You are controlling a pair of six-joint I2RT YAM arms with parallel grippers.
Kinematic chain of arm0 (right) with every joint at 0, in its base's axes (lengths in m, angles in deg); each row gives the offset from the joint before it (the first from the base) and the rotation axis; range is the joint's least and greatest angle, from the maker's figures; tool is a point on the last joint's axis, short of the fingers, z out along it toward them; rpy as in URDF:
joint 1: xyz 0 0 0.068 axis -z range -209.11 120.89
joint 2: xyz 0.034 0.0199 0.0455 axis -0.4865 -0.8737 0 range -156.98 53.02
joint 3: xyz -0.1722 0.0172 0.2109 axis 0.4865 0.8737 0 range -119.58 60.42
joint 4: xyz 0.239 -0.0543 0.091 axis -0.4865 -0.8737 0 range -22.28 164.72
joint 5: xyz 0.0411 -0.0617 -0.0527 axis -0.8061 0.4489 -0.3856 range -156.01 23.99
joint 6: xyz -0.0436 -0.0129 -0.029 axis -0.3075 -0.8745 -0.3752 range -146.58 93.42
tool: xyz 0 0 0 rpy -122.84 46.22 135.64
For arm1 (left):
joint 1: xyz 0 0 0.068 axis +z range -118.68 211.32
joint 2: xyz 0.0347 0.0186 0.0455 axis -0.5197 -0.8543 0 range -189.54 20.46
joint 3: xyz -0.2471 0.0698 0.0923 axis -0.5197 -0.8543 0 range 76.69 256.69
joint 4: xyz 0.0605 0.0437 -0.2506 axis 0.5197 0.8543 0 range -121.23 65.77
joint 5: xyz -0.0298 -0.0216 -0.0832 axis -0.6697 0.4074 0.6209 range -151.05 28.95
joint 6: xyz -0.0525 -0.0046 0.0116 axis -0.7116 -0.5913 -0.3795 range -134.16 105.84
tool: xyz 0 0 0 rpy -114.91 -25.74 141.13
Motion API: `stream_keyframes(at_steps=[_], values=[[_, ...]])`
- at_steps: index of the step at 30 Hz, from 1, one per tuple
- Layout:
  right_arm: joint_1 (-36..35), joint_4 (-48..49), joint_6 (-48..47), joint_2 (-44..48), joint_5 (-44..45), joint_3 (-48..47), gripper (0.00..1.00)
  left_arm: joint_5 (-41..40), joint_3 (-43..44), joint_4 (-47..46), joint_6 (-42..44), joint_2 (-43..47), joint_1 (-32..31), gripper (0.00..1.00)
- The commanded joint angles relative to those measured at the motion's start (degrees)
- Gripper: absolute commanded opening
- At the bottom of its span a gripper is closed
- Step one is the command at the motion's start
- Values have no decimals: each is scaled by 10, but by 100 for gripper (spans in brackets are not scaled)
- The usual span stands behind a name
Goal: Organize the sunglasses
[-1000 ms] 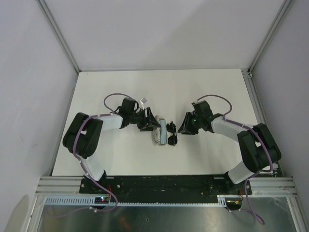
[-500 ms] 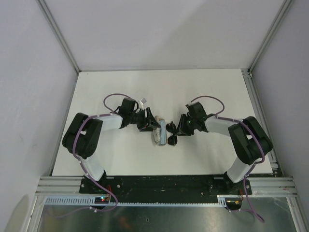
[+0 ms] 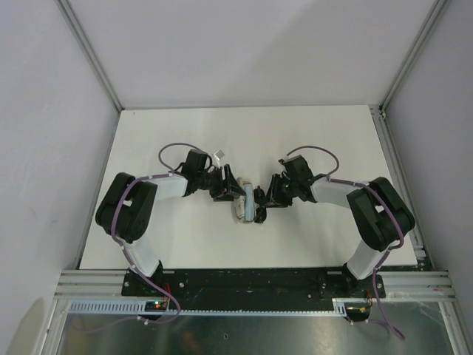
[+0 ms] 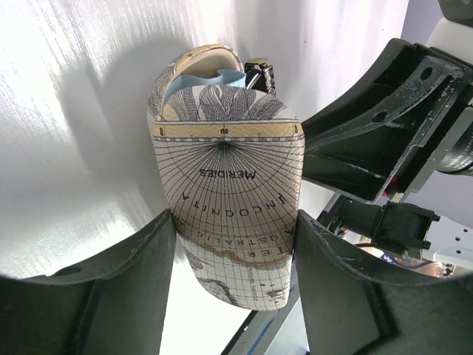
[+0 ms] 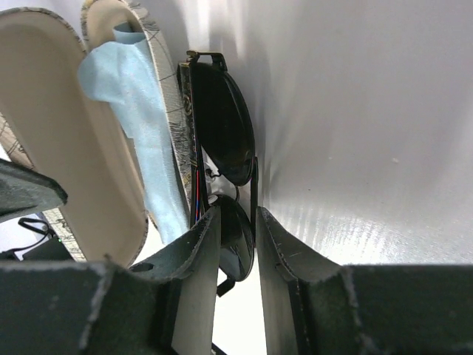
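Observation:
The sunglasses [image 5: 225, 126] are folded, with dark lenses and thin black temple arms, and lie on the white table right beside the open case [image 5: 52, 133]. In the top view they [image 3: 261, 204] lie just right of the case [image 3: 244, 203]. My right gripper [image 5: 236, 222] is shut on the near lens and temple arm; in the top view it [image 3: 267, 198] is at the sunglasses. My left gripper [image 4: 235, 222] is shut on the map-printed case [image 4: 225, 185] from the left [image 3: 233, 192]. A light blue cloth [image 5: 133, 96] lies inside the case.
Both grippers meet at the middle of the white table [image 3: 332, 140]. Grey walls stand on three sides. The right gripper's black body [image 4: 369, 133] shows close behind the case in the left wrist view.
My right gripper has moved left up to the sunglasses and closed on them. The sunglasses have shifted slightly toward the case. The left gripper and case have stayed put.

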Motion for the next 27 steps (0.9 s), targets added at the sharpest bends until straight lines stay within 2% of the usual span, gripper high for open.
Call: stream_keyframes(at_steps=[1, 19, 27], values=[[-9, 41, 2, 10, -35, -16, 31, -45, -4, 60, 50, -12, 2, 50], [-29, 105, 20, 4, -60, -19, 31, -41, -6, 61, 53, -10, 2, 50], [-15, 38, 5, 9, -27, -19, 31, -40, -7, 62, 53, -10, 2, 50]])
